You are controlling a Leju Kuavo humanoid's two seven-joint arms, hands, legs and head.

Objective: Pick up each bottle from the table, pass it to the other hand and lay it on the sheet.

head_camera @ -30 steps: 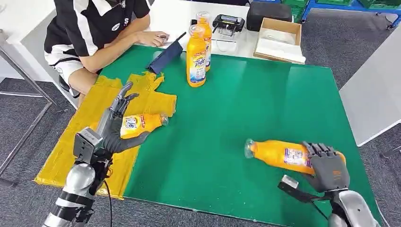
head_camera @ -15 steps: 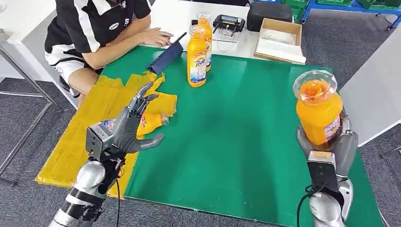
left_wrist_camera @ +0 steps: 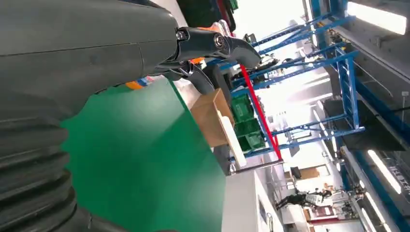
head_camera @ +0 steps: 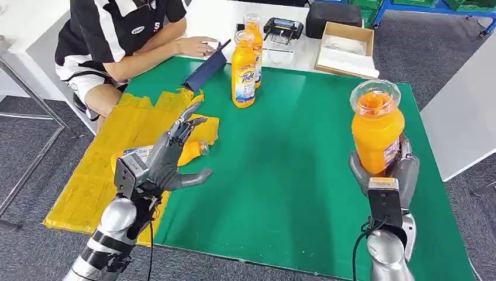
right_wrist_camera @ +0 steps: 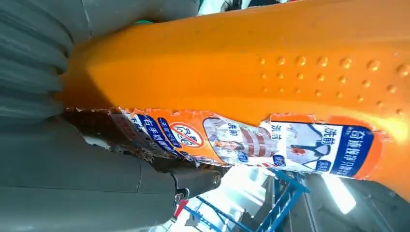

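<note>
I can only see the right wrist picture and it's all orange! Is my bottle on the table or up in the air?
Observer: Up in the air. The right hand holds the orange bottle above the green mat, cap end up.
Operator: Where's my other hand?
Observer: The left hand hovers by the edge of the yellow sheet, fingers spread, holding nothing.
Operator: Is any bottle on the sheet?
Observer: Yes, one lying bottle rests on its side there, partly behind the left hand.
</note>
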